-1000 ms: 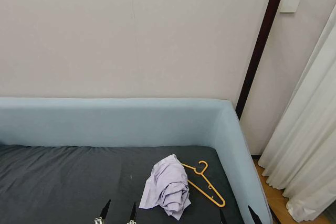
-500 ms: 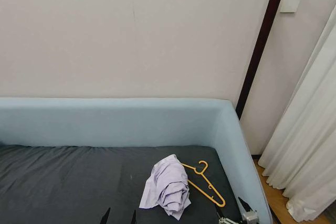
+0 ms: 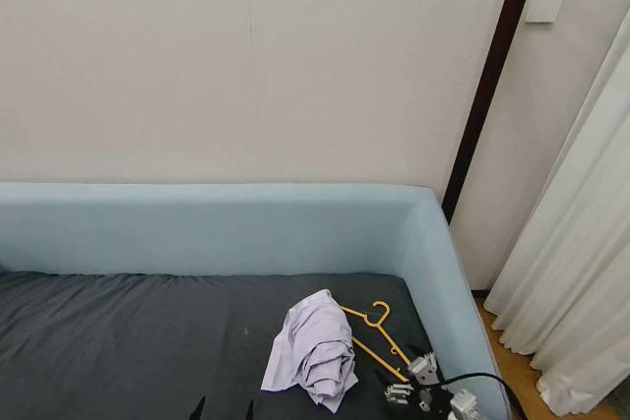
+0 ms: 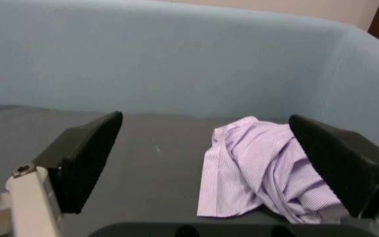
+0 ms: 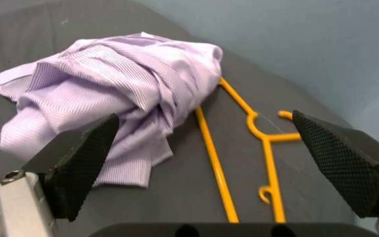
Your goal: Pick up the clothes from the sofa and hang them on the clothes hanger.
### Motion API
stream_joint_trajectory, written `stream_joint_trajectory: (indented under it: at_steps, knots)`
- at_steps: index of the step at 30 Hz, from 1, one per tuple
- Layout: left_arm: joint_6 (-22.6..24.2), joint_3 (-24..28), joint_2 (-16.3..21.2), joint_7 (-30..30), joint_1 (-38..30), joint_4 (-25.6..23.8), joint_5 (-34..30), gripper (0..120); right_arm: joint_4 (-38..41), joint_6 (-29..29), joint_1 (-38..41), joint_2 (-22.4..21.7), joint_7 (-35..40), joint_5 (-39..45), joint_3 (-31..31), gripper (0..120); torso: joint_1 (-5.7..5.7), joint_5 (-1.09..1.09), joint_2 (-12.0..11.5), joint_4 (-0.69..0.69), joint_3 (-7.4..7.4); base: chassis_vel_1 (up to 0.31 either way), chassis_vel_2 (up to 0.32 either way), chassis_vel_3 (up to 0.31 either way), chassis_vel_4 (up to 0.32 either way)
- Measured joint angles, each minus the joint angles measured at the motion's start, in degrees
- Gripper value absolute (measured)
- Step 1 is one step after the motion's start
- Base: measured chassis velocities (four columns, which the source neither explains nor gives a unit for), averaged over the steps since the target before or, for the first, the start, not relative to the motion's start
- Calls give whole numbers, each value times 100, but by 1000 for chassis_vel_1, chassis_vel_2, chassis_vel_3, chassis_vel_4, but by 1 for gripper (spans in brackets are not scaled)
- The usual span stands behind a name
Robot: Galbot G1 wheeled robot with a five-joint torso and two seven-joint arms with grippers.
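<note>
Sofa point(image 3: 246, 228): pale blue back and arm; dark grey seat cushion point(image 3: 118, 331).
Shirt point(image 3: 313, 351): lilac, fine stripe, crumpled in a heap. Lies on the seat cushion toward the sofa's right end, apart from the back.
Hanger point(image 3: 375, 319): orange plastic, flat on the cushion just right of the shirt, hook toward the sofa back. One arm tip meets the shirt edge; touching or tucked under, can't tell.
R gripper point(image 5: 206, 117): low over the cushion at the hanger's near end, close to the sofa's right arm. Fingers point(image 5: 77, 163) spread wide, nothing held. In the wrist view, shirt and hanger both lie between and beyond the tips.
L gripper point(image 3: 225, 404): at the bottom edge of the head view, left of the shirt and nearer the robot. Fingers point(image 4: 84, 153) wide apart, empty; shirt ahead, off toward one finger.
Backdrop: plain pale wall point(image 3: 246, 66) behind the sofa; white curtain point(image 3: 581, 282) at far right.
</note>
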Motion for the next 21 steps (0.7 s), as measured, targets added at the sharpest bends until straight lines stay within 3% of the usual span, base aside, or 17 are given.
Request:
stream_joint_trajectory:
  at_steps: [6,14,21]
  knots:
    - [-9,-33,-30,-1,23,-2,0,99,-491,-7,544,262,15,-145,-540,100,0,-1,0,0,0,0,0,0,0]
    - [-18,-99,-40,-8,55,-33,-5,99,-983,131,839,551,96,-297,-818,100,0,-1,0,-1,-1,0,0,0,0]
    - [-31,-127,-53,-16,59,-53,-10,99,-1315,264,1014,745,176,-484,-921,77,0,-1,0,-1,-1,0,0,0,0]
